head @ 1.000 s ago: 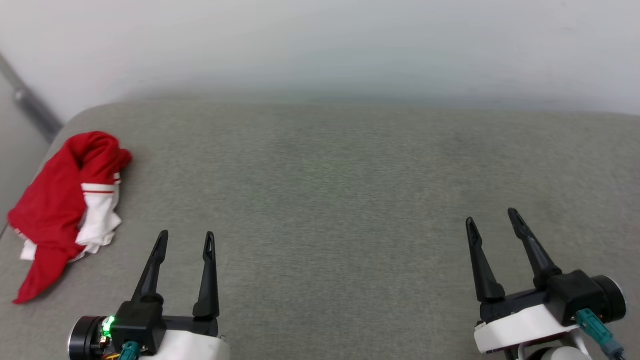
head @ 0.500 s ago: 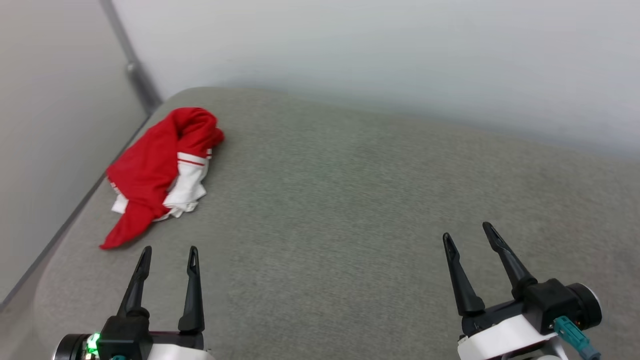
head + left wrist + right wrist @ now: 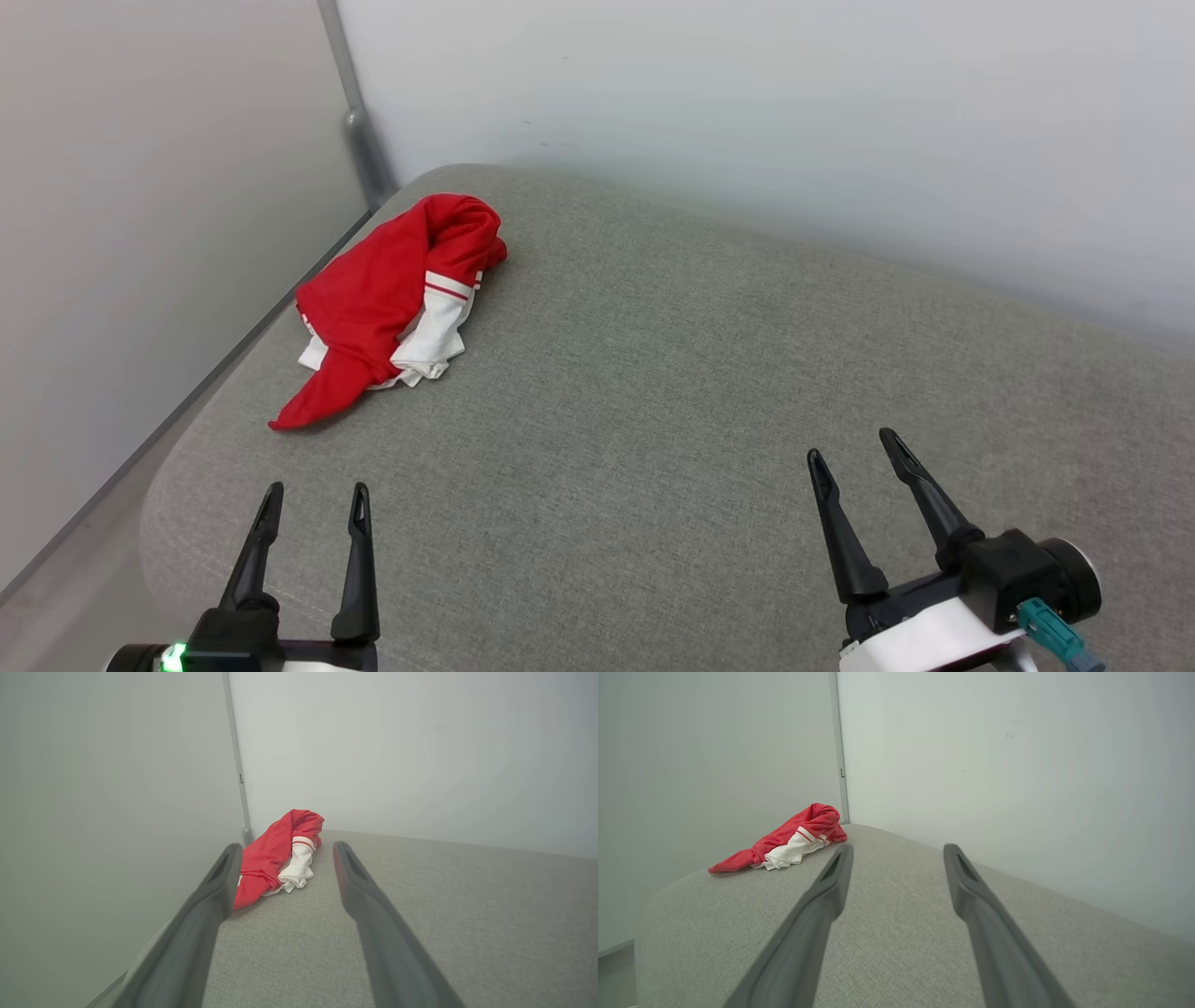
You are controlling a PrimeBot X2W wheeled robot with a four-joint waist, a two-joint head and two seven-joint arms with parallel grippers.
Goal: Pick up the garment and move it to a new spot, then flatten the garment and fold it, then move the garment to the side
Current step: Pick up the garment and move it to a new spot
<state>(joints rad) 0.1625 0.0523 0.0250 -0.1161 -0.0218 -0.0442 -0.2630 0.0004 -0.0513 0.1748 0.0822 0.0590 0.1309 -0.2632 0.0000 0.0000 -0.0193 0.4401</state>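
- The garment (image 3: pixel 387 299) lies crumpled in a heap on the grey fabric-covered table (image 3: pixel 653 373), toward 10 o'clock in the head view and close to the table's rounded far-left corner
- It is mostly red, with a bunched white sleeve carrying red-and-white striped trim on its 3 o'clock side, and a red point of cloth trailing toward 7 o'clock; any lettering is folded out of sight
- The left hand (image 3: pixel 316 488) sits at 7 o'clock in the head view, above the table's near-left edge, its two dark fingers spread wide with nothing between them
- The garment lies at about 1 o'clock from the left hand, well apart from it
- In the left wrist view the left hand (image 3: pixel 286 846) points toward the garment (image 3: pixel 268 858), which shows in the gap between the parted fingers, farther off
- The right hand (image 3: pixel 851 445) is at 5 o'clock in the head view, likewise fully parted and holding nothing, well apart from the garment
- In the right wrist view the right hand (image 3: pixel 899 847) hovers over bare fabric, with the garment (image 3: pixel 784 842) at 10 o'clock
- A pale wall (image 3: pixel 747 112) rises behind the table, meeting a grey post (image 3: pixel 359 140) at 11 o'clock
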